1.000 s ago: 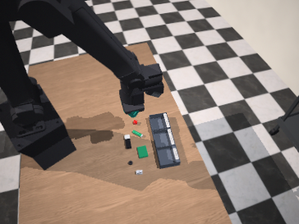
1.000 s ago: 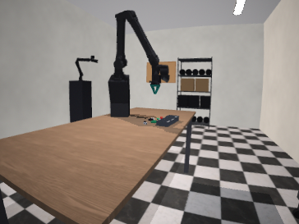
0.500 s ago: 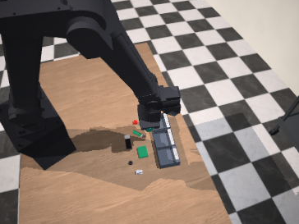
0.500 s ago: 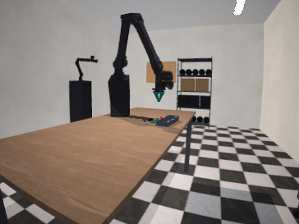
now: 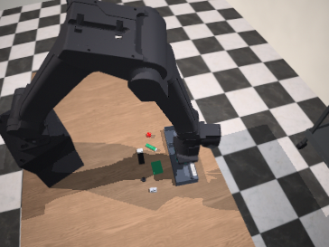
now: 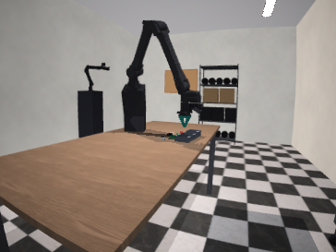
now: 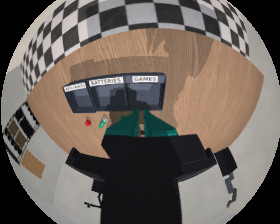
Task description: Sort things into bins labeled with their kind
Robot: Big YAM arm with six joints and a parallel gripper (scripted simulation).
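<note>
A dark bin row with three labelled compartments lies near the table's right edge; it also shows in the wrist view (image 7: 115, 92), where the labels BATTERIES and GAMES can be read. Left of it on the table lie a small red thing (image 5: 147, 134), a green cylinder (image 5: 151, 147), a black-and-white block (image 5: 140, 156), a flat green square (image 5: 156, 166), a tiny black thing (image 5: 143, 179) and a small white thing (image 5: 153, 189). My gripper (image 6: 184, 119) hangs above the bin row with its green fingers shut to a point and nothing visible between them.
The arm's base (image 5: 32, 141) stands at the table's left side, and its links cover much of the top view. A shelf rack (image 6: 219, 102) stands beyond the table. The table's right edge runs close beside the bins.
</note>
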